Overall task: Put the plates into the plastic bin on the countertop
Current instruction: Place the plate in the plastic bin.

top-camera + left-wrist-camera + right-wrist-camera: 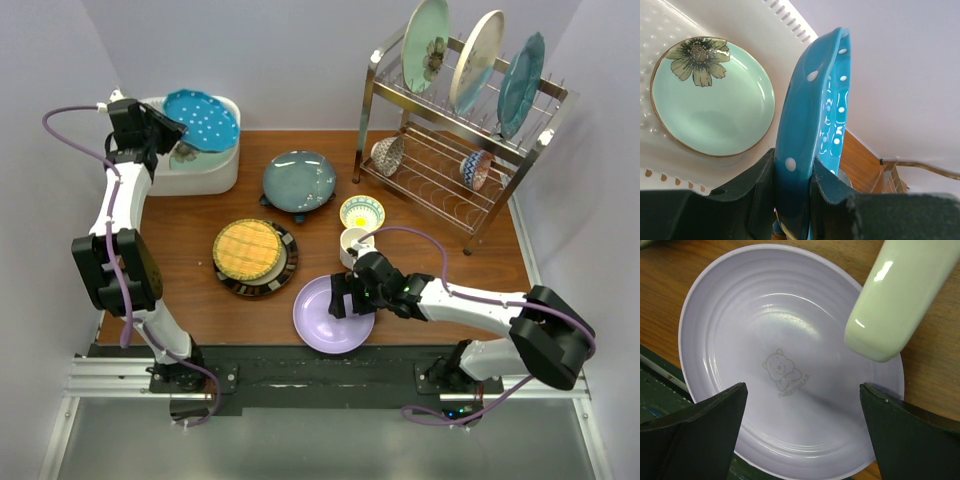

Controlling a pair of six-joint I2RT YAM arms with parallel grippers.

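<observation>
OK, step in hand: left hand (794,180) is setting the blue dotted plate (812,115) into the plastic bin (215,172) at the far left of the tabletop (185,225). The plate hangs tilted over the bin, pinched at its rim, not yet down. A pale green floral plate (715,100) already lies flat in the bin. Best bet is to lower the blue one, level it onto the green one and release only once it rests. A drop could chip it, ceramic on ceramic. Keep its edge off the bin wall.

Left hand: narrow, fingers clamped on both faces of the blue plate's rim. Right hand (802,387): spread wide, holding nothing, hovering over the lilac plate (790,355) near the front edge. Whether it touches the plate, can't tell. Probably the next pick; it lies flat, so a rim grip looks needed.
</observation>
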